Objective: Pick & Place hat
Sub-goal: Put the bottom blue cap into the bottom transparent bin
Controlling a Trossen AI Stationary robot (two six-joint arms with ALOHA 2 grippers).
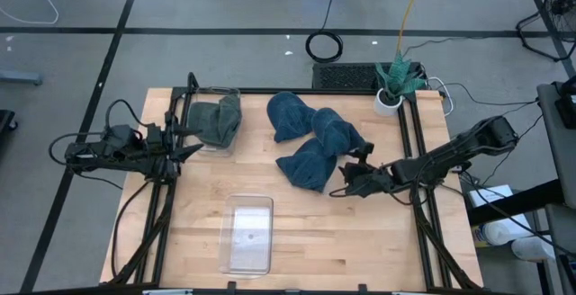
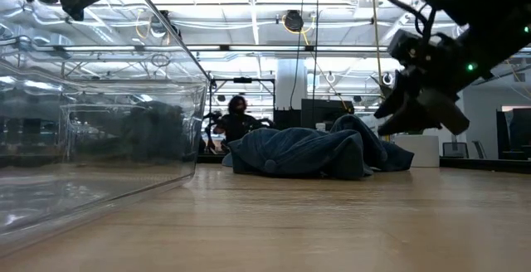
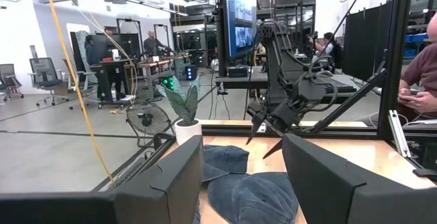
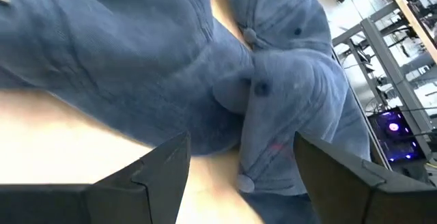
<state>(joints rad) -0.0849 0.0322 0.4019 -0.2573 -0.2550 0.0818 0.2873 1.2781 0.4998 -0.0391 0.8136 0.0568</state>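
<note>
No text, label, brand, number or sign can be read in any of the views. The large screen (image 3: 239,16) in the room behind the bench, seen in the left wrist view, shows coloured content, but it is too small and blurred to make out any words. The blue hats (image 1: 315,142) on the bench (image 1: 360,241) carry no legible tag or logo, and the clear plastic bins (image 1: 247,234) bear no marking that can be made out. The arms and their end effectors show no readable lettering either.
</note>
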